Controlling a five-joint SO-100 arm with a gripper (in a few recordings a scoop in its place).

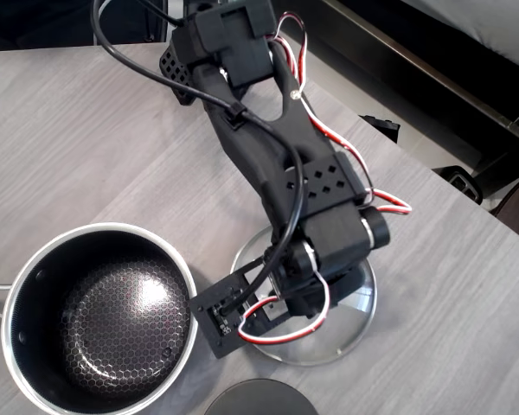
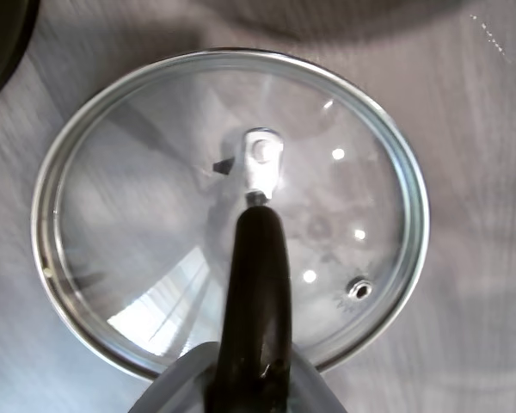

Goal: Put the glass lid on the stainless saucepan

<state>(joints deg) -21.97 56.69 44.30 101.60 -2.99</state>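
Right at the bottom of the wrist view sits the gripper [image 2: 241, 387], and its pale jaws are squeezed onto the near end of the black handle [image 2: 260, 284] of the lid [image 2: 138, 206]. That handle runs up from the jaws to a steel post in the middle of the glass.

Under it, the lid is round and clear with a steel rim, and a small vent [image 2: 359, 288] sits near the right edge. I can see the grey table [image 2: 482, 258] through the glass. I cannot tell if the lid is lifted a bit or if it rests on the table.

From above, the lid [image 1: 350, 333] lies just to the right of the pan [image 1: 104, 320], close but apart. The black arm [image 1: 285, 173] hides most of it. The pan is open and waits for its lid.

To do this step well, I think the grip must stay tight, because the hold is on one end of the handle and the lid could tip. Lift it flat, slide it over the pan, line up the rims, then lower it slowly.

A dark disc [image 1: 259, 398] lies at the bottom edge, near both.

No words or brand marks can be read anywhere.
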